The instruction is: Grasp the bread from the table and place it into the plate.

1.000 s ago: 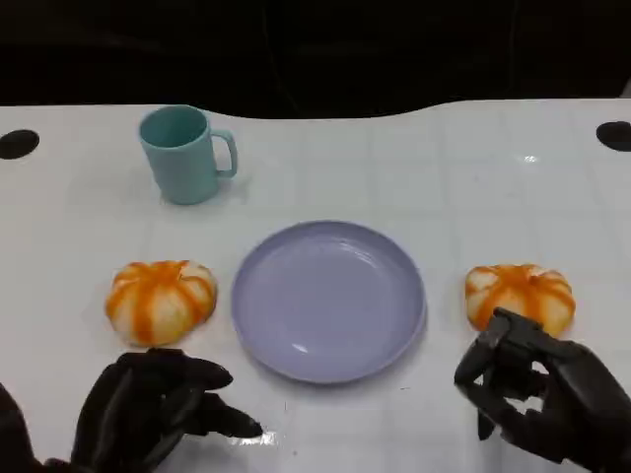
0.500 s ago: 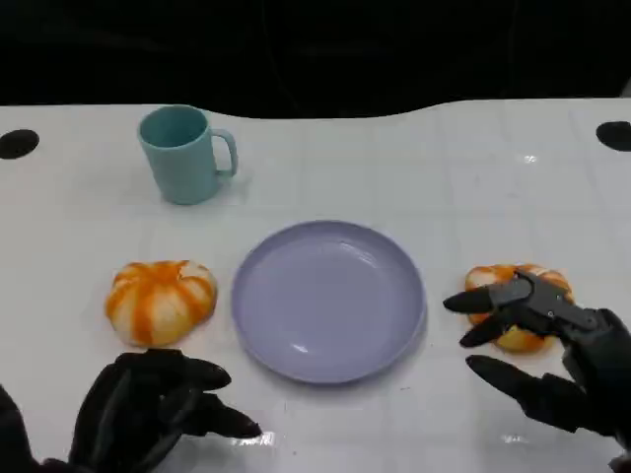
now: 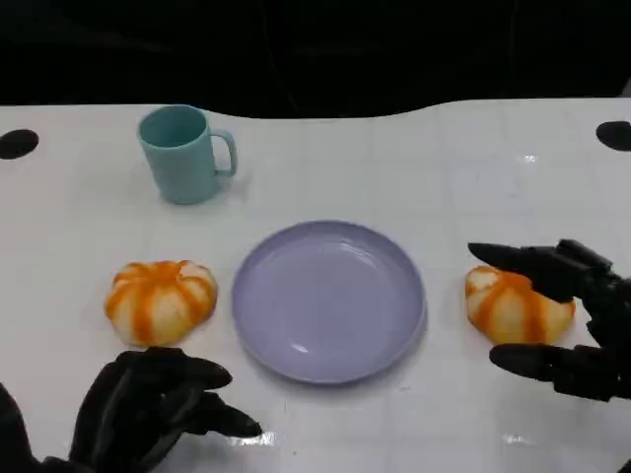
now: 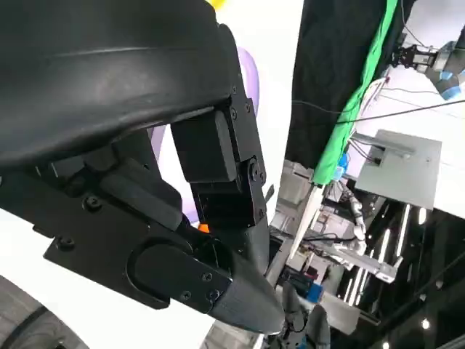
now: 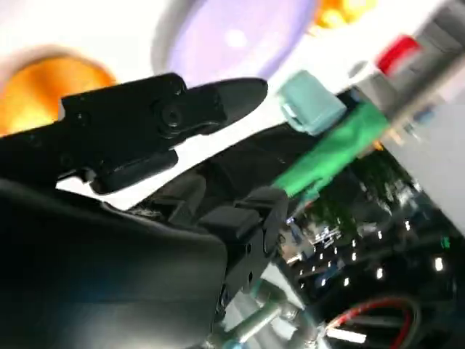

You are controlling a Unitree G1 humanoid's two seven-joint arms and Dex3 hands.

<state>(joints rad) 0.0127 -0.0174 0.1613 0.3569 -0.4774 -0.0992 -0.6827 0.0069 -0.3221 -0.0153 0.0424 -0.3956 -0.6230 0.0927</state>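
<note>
Two orange-and-white striped bread rolls lie on the white table either side of a lilac plate (image 3: pixel 328 299). The right bread (image 3: pixel 516 306) sits between the spread fingers of my right hand (image 3: pixel 567 320), which reaches around it from the right; a firm grip is not visible. In the right wrist view the bread (image 5: pixel 43 91) shows behind a finger (image 5: pixel 156 109), with the plate (image 5: pixel 232 36) beyond. The left bread (image 3: pixel 161 300) lies apart from my left hand (image 3: pixel 148 409), which rests low with fingers spread and nothing in it. The left wrist view shows the left hand's fingers (image 4: pixel 211 174) and a sliver of plate (image 4: pixel 247 69).
A teal mug (image 3: pixel 184 154) stands at the back left of the table, its handle to the right; it also appears in the right wrist view (image 5: pixel 309 102). Black round marks sit at the table's far left (image 3: pixel 17 144) and far right (image 3: pixel 613 134).
My right hand has moved forward and opened from a curled pose near the table's front to spread fingers around the right bread. The left hand has stayed still.
</note>
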